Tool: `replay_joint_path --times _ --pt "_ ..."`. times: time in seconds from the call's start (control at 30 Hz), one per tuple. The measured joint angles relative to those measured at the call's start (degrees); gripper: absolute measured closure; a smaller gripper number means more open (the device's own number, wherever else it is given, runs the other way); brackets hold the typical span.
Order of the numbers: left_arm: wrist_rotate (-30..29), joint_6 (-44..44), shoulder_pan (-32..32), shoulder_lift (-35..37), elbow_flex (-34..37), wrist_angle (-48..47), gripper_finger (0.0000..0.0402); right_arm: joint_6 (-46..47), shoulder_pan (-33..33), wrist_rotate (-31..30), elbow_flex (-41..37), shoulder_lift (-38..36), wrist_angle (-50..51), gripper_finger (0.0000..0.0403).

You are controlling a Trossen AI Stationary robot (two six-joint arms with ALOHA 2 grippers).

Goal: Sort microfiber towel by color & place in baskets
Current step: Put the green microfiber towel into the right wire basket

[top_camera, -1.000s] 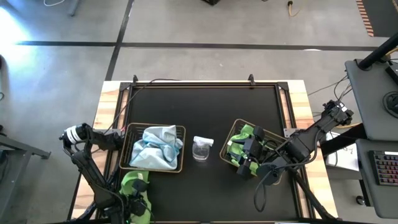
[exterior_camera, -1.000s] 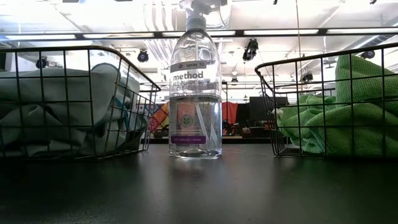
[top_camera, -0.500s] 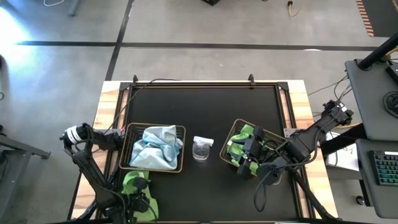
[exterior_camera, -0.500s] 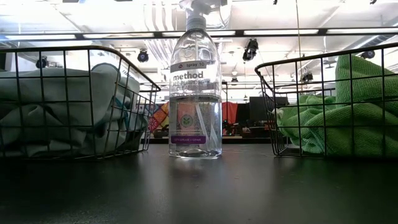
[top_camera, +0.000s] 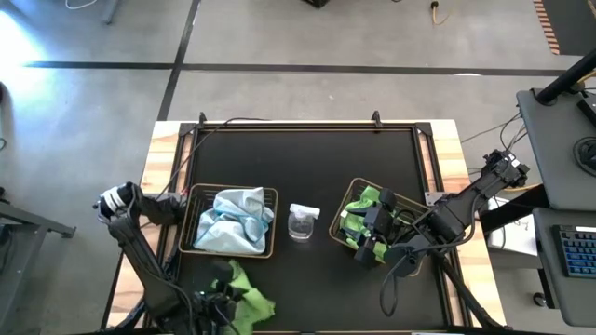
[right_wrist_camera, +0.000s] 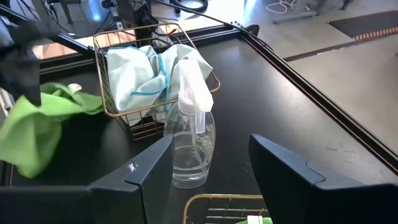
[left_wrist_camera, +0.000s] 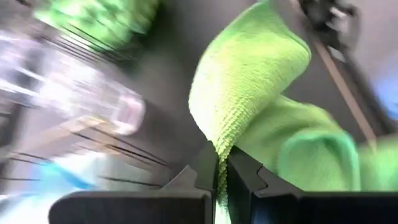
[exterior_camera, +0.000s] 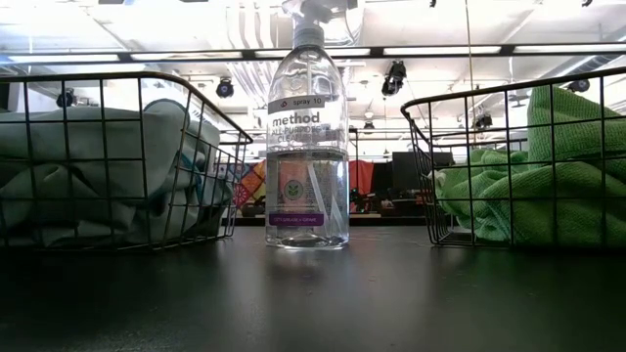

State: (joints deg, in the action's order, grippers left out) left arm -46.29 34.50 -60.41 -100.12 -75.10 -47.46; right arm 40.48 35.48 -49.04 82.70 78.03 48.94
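My left gripper [top_camera: 222, 296] is near the table's front edge, left of centre, shut on a lime green microfiber towel [top_camera: 250, 296], which shows in the left wrist view [left_wrist_camera: 249, 81] and the right wrist view [right_wrist_camera: 34, 127]. The left basket [top_camera: 270, 223] holds pale blue towels [top_camera: 228, 221]. The right basket [top_camera: 346, 200] holds green towels [top_camera: 368, 198]. My right gripper [top_camera: 352, 237] hovers open over the right basket with nothing between its fingers [right_wrist_camera: 143, 171]. The low view shows both baskets but neither gripper. My left gripper pinches a fold of the green towel [left_wrist_camera: 221, 155] between its two fingers, several layers together. The fingers slant downward. The cloth spreads out slack beyond the fingertips; whether its lower end [right_wrist_camera: 22, 165] touches the table I cannot tell.
A clear spray bottle [top_camera: 303, 221] stands upright between the two baskets, also in the low view [exterior_camera: 306, 137]. The table's black top [top_camera: 307, 158] lies bare behind the baskets. Wooden strips [top_camera: 158, 158] run along the left and right edges.
My left gripper has risen, tipped toward level and swung toward the table's right edge. The green towel, which lay bunched at the near left corner, has come up with it and now spreads out to the gripper's right.
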Motion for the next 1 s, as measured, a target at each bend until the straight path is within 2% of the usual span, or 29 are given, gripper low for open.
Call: replay_joint_path --times 0.23,0.4,0.57,0.83,1.0 --pt "-13.2 -1.0 2.5 0.0 -12.2 -18.3 0.0402 0.0 0.0 0.0 0.0 1.0 -1.5 0.02" --pt "-19.1 -1.1 4.7 0.0 -20.6 -27.6 0.0402 -2.3 0.0 -0.1 0.0 4.4 -5.8 0.02" --pt "-19.2 -3.0 7.3 0.0 -29.0 -32.0 0.0402 -8.3 -0.6 -0.6 0.0 8.6 -13.7 0.02" --pt "-19.2 -13.1 10.3 0.0 -40.8 -32.1 0.0401 -22.6 -2.0 -0.2 0.8 14.6 -32.8 0.02" --pt "-19.3 -17.4 10.9 0.0 -47.3 -32.1 0.0401 -28.1 -3.0 0.9 3.1 16.9 -37.3 0.02"
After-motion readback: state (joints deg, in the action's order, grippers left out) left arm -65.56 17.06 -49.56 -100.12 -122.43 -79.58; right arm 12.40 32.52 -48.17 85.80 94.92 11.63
